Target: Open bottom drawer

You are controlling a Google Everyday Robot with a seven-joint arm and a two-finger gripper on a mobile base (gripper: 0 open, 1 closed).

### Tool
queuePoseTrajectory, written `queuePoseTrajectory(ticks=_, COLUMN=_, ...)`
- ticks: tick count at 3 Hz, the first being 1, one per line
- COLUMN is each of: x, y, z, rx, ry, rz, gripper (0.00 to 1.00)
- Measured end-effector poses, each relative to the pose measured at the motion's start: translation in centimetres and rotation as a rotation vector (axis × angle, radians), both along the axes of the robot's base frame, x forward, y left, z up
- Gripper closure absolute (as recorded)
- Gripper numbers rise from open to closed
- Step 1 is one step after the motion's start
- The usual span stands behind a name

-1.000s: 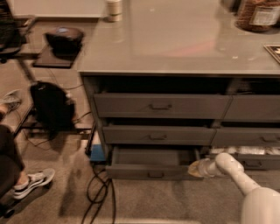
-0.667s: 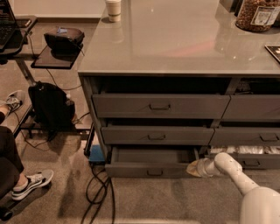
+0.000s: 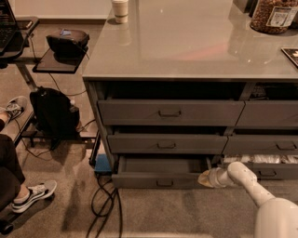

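Left stack: two upper drawers [image 3: 170, 113] plus bottom drawer [image 3: 160, 166], pulled out. Gripper [image 3: 205, 179] at its 3 o'clock corner; can't tell if open or closed. Right stack [image 3: 270, 145] cut off at the frame edge.

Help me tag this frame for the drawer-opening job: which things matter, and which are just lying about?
Job: bottom drawer, partly out; its loop pull; gripper at the drawer's right front corner.
Lying about: cup and jar on the countertop; black bag and cables on the floor.
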State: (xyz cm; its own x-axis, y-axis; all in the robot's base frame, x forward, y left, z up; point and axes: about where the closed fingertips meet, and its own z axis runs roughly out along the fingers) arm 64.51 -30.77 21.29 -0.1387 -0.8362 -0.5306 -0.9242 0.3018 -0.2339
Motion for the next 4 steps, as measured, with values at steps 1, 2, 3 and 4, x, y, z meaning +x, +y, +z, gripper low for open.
queuePoseTrajectory(ticks=1, x=0.1, y=0.3, z=0.2, rx=0.003, ry=-0.004, rz=0.005, gripper=0.35)
queuePoseTrajectory(ticks=2, x=0.8, y=1.2, z=1.8, rx=0.001, ry=-0.037, rz=0.007, gripper=0.12)
queuePoseTrajectory(ticks=3, x=1.2, y=2.2, z=3.6, rx=-0.004, ry=-0.064, rz=0.024, gripper=0.0)
queuePoseTrajectory(ticks=4, x=1.4, y=2.8, z=4.7, rx=0.002, ry=-0.085, rz=0.03, gripper=0.19)
